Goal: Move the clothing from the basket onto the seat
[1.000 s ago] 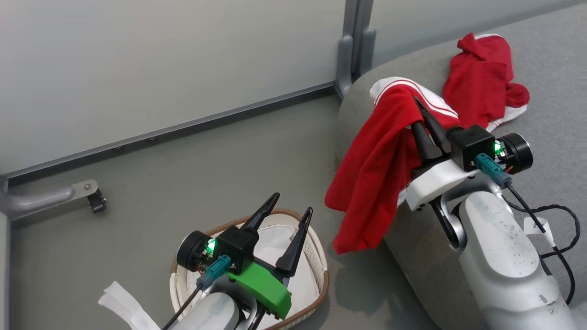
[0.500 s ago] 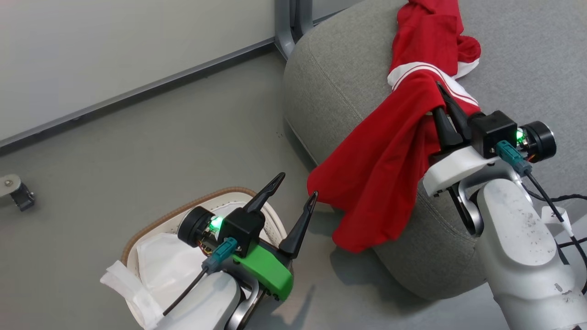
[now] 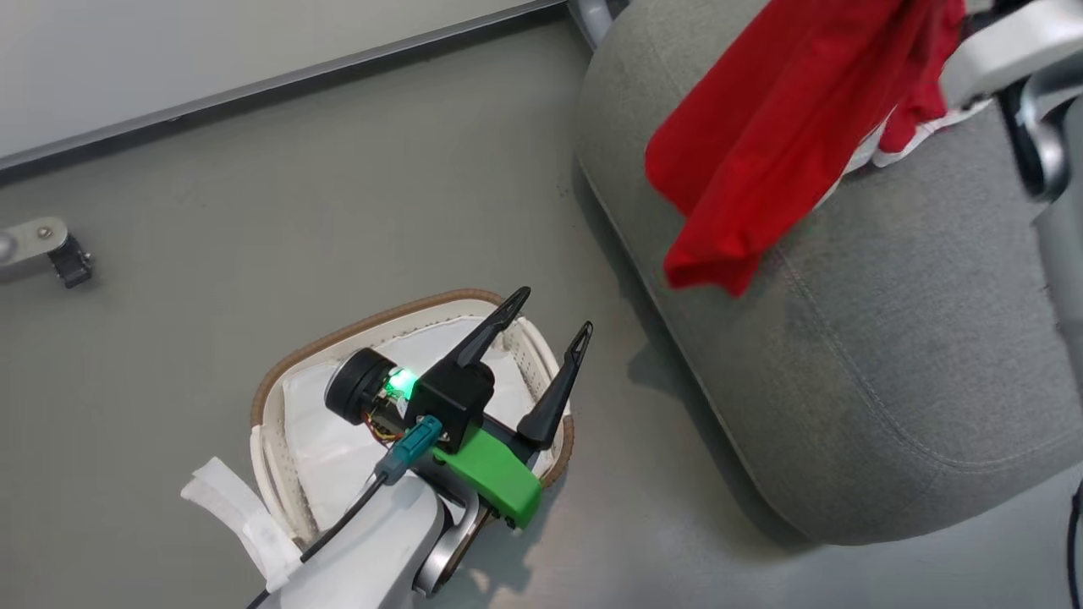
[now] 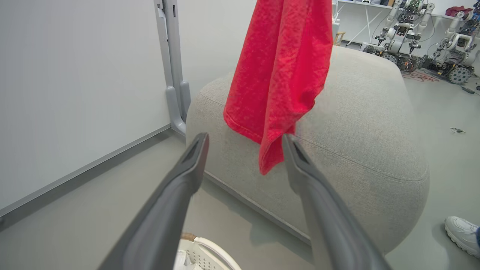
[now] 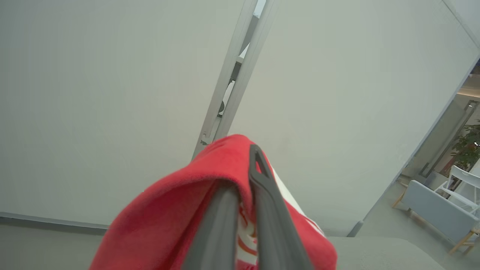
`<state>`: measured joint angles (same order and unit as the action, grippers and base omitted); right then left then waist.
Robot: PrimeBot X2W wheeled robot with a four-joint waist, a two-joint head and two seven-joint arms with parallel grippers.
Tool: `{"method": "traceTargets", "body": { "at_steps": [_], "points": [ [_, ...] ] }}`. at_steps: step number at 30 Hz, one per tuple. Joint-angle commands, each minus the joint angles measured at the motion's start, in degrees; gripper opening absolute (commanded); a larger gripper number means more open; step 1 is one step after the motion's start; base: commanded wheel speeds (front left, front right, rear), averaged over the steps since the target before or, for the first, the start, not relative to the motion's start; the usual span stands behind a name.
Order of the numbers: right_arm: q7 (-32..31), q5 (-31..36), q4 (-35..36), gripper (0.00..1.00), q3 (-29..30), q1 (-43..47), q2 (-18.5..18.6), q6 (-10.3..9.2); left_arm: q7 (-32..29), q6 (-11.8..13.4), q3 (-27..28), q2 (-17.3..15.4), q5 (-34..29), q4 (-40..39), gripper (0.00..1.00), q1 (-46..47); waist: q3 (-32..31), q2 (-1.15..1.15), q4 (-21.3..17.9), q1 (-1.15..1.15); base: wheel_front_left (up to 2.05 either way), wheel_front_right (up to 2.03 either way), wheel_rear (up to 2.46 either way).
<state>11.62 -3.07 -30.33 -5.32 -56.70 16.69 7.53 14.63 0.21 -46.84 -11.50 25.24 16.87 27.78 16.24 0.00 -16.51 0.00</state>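
Wide grey floor (image 3: pixel 338 194) lies open between the wall (image 3: pixel 169 51) and the basket (image 3: pixel 269 457). On the right the seat (image 3: pixel 888 381) bulges near the basket, leaving a narrow gap. Red clothing (image 3: pixel 761 152) dangles across the seat's corner, in the way. A caster (image 3: pixel 63 258) sits far left.

This looks like a robotics lab rather than a home. Several other wheeled robots (image 4: pixel 399 35) with arms stand parked at the far right on a bare grey floor (image 3: pixel 254 211). Plain pale partition panels (image 4: pixel 75 75) on metal posts (image 4: pixel 170 56) wall the area in. A single grey seat (image 4: pixel 356 112) stands on that floor. Past the panels, far right, are a white chair (image 5: pixel 462 173) and a potted plant (image 5: pixel 468 150).
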Motion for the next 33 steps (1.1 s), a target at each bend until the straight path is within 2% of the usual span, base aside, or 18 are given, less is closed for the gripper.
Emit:
{"method": "traceTargets", "body": {
  "at_steps": [1, 10, 13, 17, 19, 25, 29, 33],
  "points": [
    [-0.7, 0.5, -0.6, 0.0, 0.9, -2.5, 1.9, -0.08, -0.1, 0.3, 0.1, -0.5, -0.3, -0.3, 1.0, 1.1, 3.2, 0.0, 3.9, 0.0, 0.0, 0.0, 0.0],
    [-4.8, 2.8, -6.4, 0.0, 8.9, -18.3, 13.6, -0.08, -0.6, 0.8, 0.1, -1.5, -1.4, -2.8, 1.0, 3.4, 8.1, 0.0, 9.2, 0.0, 0.0, 0.0, 0.0],
    [-5.4, 4.3, -9.3, 0.0, 11.2, -19.2, 15.6, -0.08, -0.8, 1.1, 0.3, -2.1, -1.5, -3.4, 1.0, 3.7, 9.9, 0.0, 9.6, 0.0, 0.0, 0.0, 0.0],
    [-4.7, 5.4, -14.8, 0.0, 15.5, -15.0, 17.3, -0.08, -1.3, 1.2, 0.0, -2.7, -1.8, -4.2, 1.0, 4.1, 11.8, 0.0, 9.8, 0.0, 0.0, 0.0, 0.0],
    [-3.6, 6.4, -17.5, 0.0, 17.0, -11.8, 16.6, -0.08, -1.4, 1.2, -0.2, -2.8, -2.0, -4.5, 1.0, 4.3, 12.4, 0.0, 10.0, 0.0, 0.0, 0.0, 0.0],
    [0.4, 6.6, -24.8, 0.0, 22.9, -2.9, 11.8, -0.08, -2.2, 1.6, -0.4, -3.6, -2.4, -5.2, 1.0, 4.5, 13.7, 0.0, 9.1, 0.0, 0.0, 0.0, 0.0],
    [2.5, 6.7, -27.3, 0.0, 25.4, 1.5, 8.0, -0.08, -2.8, 2.0, -0.4, -4.2, -2.4, -5.9, 1.0, 4.5, 13.9, 0.0, 8.1, 0.0, 0.0, 0.0, 0.0],
    [3.4, 7.2, -27.2, 0.0, 26.7, 4.2, 5.7, -0.08, -3.3, 2.3, -0.3, -5.1, -2.3, -6.5, 1.0, 4.4, 14.0, 0.0, 7.1, 0.0, 0.0, 0.0, 0.0]
  ]
}}
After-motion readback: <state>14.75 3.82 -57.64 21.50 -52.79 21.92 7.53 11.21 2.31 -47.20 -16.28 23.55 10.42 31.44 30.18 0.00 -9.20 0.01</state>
